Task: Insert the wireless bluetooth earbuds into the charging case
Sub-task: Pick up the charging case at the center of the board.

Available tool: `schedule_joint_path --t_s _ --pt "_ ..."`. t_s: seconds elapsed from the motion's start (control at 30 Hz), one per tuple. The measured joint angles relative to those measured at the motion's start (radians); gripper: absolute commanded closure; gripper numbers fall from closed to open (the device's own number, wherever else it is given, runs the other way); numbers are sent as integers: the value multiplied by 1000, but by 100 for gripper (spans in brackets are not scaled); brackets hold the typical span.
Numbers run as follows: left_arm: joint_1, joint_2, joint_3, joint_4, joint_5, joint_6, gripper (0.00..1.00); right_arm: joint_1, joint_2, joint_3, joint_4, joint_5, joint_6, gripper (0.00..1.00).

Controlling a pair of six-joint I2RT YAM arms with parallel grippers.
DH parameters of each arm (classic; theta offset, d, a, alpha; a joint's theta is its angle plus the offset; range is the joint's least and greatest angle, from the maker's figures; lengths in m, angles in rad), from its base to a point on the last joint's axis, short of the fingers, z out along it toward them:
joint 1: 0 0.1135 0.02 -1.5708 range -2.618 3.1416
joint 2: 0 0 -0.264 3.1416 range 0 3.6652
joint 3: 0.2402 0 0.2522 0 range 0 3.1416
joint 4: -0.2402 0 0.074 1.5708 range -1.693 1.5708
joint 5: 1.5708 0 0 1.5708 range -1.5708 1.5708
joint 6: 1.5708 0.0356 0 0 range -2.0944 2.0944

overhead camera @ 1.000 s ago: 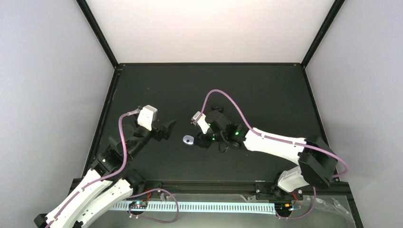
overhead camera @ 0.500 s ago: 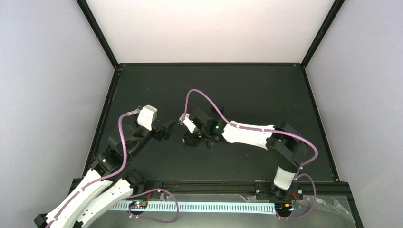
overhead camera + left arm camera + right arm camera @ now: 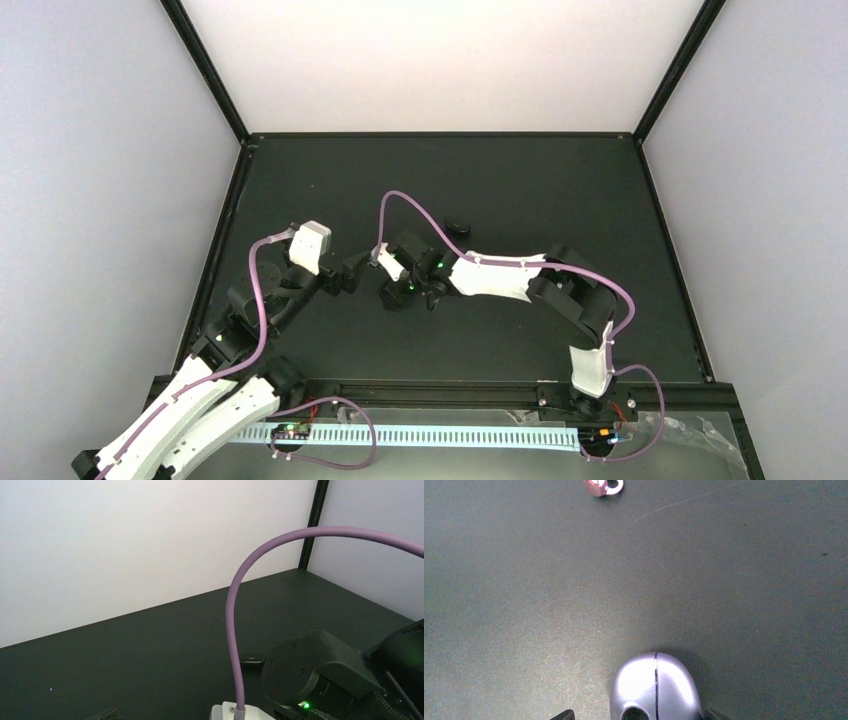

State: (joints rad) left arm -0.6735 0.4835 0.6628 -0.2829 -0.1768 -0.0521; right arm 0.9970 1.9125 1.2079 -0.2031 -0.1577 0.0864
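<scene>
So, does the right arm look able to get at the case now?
Likely yes: the case lies between the right tool's spread fingertips, with a gap on the left side only and nothing else between them.

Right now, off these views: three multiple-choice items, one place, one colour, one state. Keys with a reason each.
1. In the right wrist view the charging case sits: A) between the right gripper fingertips B) at the top edge C) out of frame.
2. The cable in the left wrist view is: A) yellow B) purple C) green.
3. The earbud is: A) in the case B) gripped C) loose on the table.
Key: 1A, a fingertip shows each side; 2B, plainly purple; 3C, it lies apart from the case.
</scene>
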Motion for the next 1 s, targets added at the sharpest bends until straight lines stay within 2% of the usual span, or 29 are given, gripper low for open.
schedule_joint_path --t_s 0.43,1.0 --pt "0 0 0 0 1 0 1 10 13 3 -34 -40 24 34" --pt "0 0 0 0 2 0 1 58 72 75 -124 123 16 35"
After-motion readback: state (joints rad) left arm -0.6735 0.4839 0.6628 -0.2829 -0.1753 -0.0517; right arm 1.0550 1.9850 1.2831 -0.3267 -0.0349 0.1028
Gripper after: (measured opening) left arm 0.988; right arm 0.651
